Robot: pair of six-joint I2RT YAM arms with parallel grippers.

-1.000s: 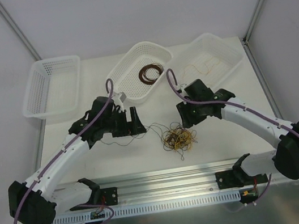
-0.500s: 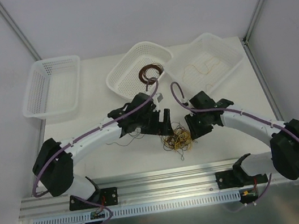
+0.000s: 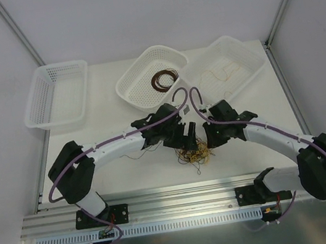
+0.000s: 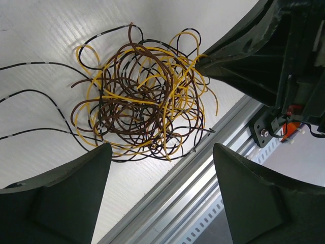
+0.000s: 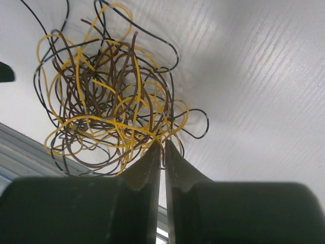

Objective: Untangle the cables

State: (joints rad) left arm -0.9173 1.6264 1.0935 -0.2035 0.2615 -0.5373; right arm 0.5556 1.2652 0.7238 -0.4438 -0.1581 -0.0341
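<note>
The cables (image 3: 194, 152) lie in one tangle of yellow-orange, dark brown and black wires on the white table near its front edge. Loose black strands (image 3: 134, 156) trail off to the left. My left gripper (image 3: 185, 136) hovers over the tangle's left side. In the left wrist view it is open (image 4: 161, 147), and the cables (image 4: 144, 99) lie beyond its fingertips. My right gripper (image 3: 206, 136) is at the tangle's right edge. In the right wrist view its jaws (image 5: 163, 143) are pressed almost together on thin strands at the edge of the cables (image 5: 109, 109).
Three white mesh baskets stand at the back: the left one (image 3: 42, 111), the middle one (image 3: 141, 100) holding a coiled brown wire (image 3: 164, 79), and the right one (image 3: 249, 76) with tan wires (image 3: 221, 74). An aluminium rail (image 3: 181, 194) runs just in front of the tangle.
My left arm has swung right and now hangs over the tangle. My right gripper has moved in to the tangle's right edge and closed its jaws on strands there.
</note>
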